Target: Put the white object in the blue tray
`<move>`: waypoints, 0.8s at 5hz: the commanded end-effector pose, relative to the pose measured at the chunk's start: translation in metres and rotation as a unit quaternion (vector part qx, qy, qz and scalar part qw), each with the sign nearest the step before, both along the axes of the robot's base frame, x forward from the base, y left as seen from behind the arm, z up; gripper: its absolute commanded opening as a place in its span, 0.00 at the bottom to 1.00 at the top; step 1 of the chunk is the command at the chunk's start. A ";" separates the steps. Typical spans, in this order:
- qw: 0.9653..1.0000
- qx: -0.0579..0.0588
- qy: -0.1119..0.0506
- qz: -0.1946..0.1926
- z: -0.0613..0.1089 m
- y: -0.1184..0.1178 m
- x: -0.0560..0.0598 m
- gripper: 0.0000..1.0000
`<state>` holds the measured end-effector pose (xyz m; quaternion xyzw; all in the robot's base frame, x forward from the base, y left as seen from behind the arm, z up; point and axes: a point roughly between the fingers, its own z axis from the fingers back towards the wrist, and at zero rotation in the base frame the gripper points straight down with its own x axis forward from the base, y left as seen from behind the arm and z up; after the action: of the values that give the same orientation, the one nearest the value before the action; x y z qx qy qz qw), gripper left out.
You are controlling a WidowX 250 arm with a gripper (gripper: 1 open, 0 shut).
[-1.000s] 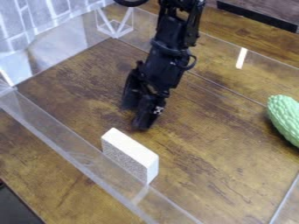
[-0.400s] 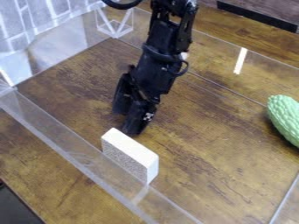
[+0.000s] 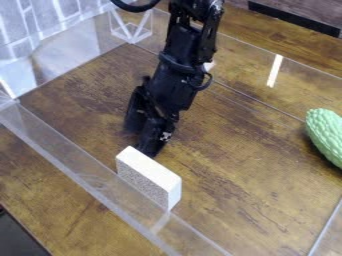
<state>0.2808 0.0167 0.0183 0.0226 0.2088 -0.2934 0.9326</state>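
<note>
Camera view takes in a dark wooden tabletop bounded on the left and front by a low clear plastic wall. At lower left centre, the white block stands on a long edge on the wood, close to that clear wall, its long axis running diagonally from upper left to lower right. It rests free, with nothing holding it.

Just above and slightly right of it in frame, the black gripper hangs on its arm, tipped steeply downward toward the table. Its jaws stand spread wide and empty, which suits an approach: the opening needs to be broad enough to straddle the block's narrow width. The fingertips sit very near the block's upper left end, but whether they touch it cannot be told from this angle; they look just apart.

Judging by this arrangement, the step in hand is lining up over the block before closing. Further right, a green bumpy oval object lies near the frame edge, well apart from both. No blue tray is in sight.
</note>
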 end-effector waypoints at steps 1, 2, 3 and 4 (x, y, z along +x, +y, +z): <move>1.000 0.001 -0.003 0.013 0.001 0.005 -0.004 1.00; 1.000 0.002 -0.002 0.017 0.003 0.005 -0.006 1.00; 1.000 0.003 0.000 0.021 0.004 0.005 -0.007 1.00; 1.000 0.004 0.002 0.025 0.005 0.005 -0.008 1.00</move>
<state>0.2729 0.0170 0.0182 0.0227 0.2201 -0.2801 0.9341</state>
